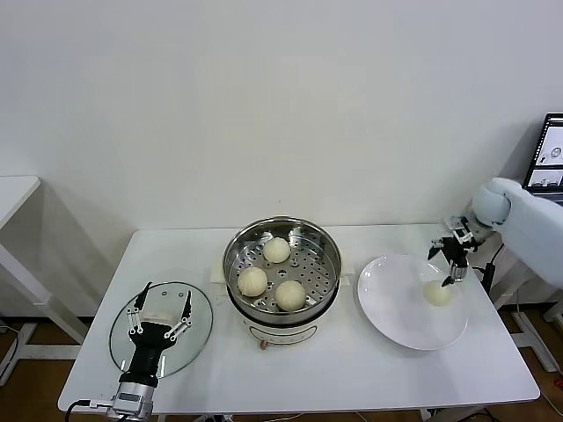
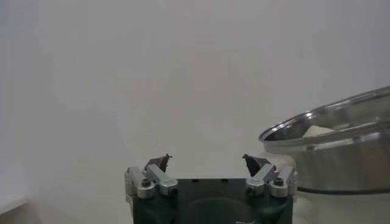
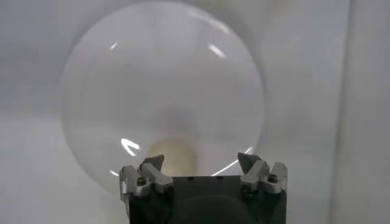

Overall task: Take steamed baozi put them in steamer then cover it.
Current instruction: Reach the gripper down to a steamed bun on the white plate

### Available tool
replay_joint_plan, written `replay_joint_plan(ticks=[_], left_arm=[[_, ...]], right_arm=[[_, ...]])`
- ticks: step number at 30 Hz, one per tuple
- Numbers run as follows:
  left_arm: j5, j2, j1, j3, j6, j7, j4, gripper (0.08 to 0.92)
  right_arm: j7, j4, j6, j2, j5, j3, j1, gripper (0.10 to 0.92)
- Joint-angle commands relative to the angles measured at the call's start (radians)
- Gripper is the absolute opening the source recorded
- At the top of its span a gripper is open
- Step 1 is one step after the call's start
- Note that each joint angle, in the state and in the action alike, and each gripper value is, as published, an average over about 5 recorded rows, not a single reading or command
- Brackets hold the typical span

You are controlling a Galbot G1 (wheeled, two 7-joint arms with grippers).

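Right end effector (image 1: pixel 446 265) wide open – empty, above last baozi (image 1: pixel 437 294) on plate (image 1: pixel 396 316)

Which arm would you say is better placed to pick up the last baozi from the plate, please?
The right. Its open right gripper hovers just above the last baozi on the white plate. The left gripper, also open, sits over the glass lid, across the steamer.

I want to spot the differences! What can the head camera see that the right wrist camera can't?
Only the head view shows the steamer with three baozi inside, the glass cover on the table, and the open left tool over it. Only the right wrist view shows the right tool up close, open. Both show the white plate with the last baozi on it.
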Motion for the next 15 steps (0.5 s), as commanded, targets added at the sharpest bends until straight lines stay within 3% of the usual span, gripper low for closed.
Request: replay_joint_plan(ticks=[1,15], left_arm=[[0.000,0.000,0.000,-0.001,-0.001,0.000,0.001,0.823],[-0.011,0.004,-0.004,-0.020,-0.003,0.002,0.003,0.823]], right_arm=[[0.025,-0.076,-0.022,0.017,-0.030,0.053,-0.104,0.823],[0.054,-0.107,-0.014,0.052,-0.051,0.073,-0.128,0.808]])
